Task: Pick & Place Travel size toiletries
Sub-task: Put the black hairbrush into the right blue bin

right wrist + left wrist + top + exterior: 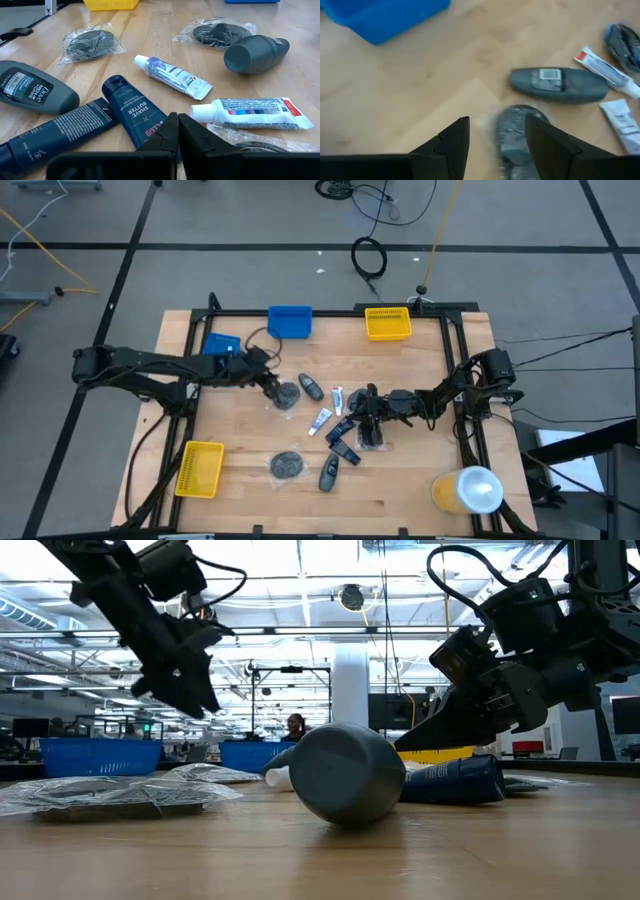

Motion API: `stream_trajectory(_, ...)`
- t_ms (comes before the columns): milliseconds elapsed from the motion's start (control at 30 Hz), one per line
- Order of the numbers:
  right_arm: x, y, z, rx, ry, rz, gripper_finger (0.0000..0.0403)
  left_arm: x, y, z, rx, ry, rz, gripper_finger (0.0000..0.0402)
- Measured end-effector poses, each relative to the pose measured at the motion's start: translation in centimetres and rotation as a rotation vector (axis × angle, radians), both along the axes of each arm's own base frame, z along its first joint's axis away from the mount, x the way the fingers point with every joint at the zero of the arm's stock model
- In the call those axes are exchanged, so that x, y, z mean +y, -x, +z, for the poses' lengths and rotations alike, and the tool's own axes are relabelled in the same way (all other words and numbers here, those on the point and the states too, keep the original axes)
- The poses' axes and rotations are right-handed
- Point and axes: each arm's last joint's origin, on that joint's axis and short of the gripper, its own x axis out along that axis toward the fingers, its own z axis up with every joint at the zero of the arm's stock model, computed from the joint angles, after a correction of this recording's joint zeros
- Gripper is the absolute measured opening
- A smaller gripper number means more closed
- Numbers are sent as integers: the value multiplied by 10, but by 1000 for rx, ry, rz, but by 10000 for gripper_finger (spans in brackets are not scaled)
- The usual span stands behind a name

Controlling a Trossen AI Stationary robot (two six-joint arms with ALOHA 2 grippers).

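Several toiletries lie on the wooden table. They include a wrapped dark pad, a grey bottle, two white tubes, dark blue tubes, another wrapped pad and a dark bottle. My left gripper is open above the first pad, which lies partly between its fingers and below them. In the low view my left gripper is clear of the table. My right gripper is shut just over the end of a dark blue tube, at the right of the pile.
Two blue bins and a yellow bin stand at the far side. A second yellow bin is at the near left. A large yellow-and-white cylinder lies at the near right.
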Motion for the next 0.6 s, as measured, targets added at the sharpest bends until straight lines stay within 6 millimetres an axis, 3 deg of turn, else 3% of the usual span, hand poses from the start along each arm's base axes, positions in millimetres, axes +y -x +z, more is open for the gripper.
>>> stream_trajectory(367, 0, 0, 0, 0, -1, 0, 0, -11, -8, -48, -12, 248, 91, 267)
stream_trajectory(500, 0, 0, 0, 1, -2, -1, 0, -12, -11, -61, -57, 325, 92, 263)
stream_trajectory(600, 0, 0, 0, 1, -3, -1, 0, -12, -13, -67, -44, 339, 111, 232)
